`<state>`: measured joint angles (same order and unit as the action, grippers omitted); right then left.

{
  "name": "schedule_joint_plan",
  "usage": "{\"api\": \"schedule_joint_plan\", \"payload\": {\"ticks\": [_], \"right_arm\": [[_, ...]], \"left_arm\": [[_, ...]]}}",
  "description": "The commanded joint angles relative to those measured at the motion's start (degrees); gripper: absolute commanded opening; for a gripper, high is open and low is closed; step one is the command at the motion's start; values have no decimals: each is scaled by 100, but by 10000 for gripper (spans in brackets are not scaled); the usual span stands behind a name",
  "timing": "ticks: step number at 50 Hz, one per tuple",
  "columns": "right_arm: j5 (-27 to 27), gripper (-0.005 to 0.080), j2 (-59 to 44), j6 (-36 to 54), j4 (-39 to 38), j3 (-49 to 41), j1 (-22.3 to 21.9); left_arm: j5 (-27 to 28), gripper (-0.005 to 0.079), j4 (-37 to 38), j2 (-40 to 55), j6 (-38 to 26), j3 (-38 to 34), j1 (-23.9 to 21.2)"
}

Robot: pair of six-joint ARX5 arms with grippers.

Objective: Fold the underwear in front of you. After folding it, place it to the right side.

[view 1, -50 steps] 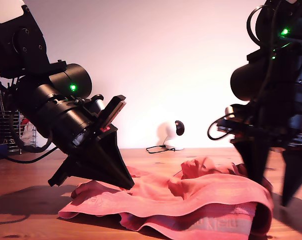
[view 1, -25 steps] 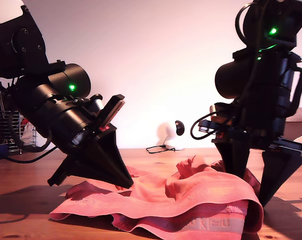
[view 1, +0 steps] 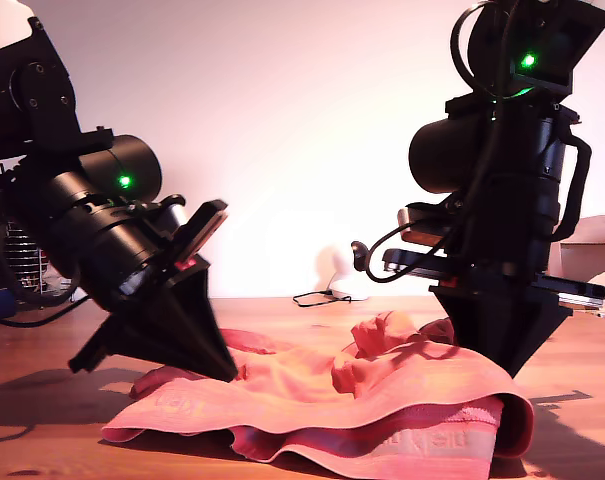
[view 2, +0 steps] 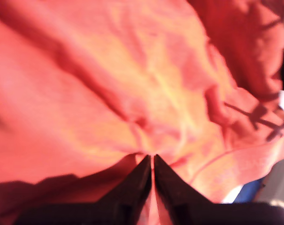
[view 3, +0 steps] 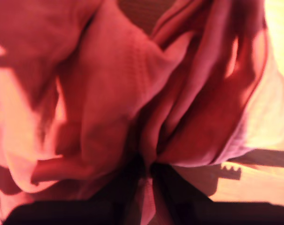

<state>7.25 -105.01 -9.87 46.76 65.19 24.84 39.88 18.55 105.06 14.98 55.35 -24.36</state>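
Two grippers: my first gripper (view 2: pixel 152 161) and my second gripper (view 3: pixel 146 171) each pinch the underwear (view 1: pixel 382 400).
Change: second gripper's jaws, spread earlier, now clamp cloth.
Meaning: fold can begin.

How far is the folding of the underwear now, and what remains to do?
Early stage. Done: both pincers look shut on the underwear, my first pincer and my second pincer each pinching cloth. In hand: the garment lies bunched on the wooden table, waistband toward the camera in the exterior view. Left: making the fold flat, then placing it aside.
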Motion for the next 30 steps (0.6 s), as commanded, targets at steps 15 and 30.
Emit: {"api": "schedule_joint_plan", "payload": {"ticks": [15, 30], "right_arm": [[-638, -13, -48, 562, 654, -35, -365], [-625, -13, 192, 688, 1401, 914, -466]], "left_arm": [[-166, -21, 74, -92, -39, -48, -361], [-181, -21, -96, -92, 52, -48, -745]]}}
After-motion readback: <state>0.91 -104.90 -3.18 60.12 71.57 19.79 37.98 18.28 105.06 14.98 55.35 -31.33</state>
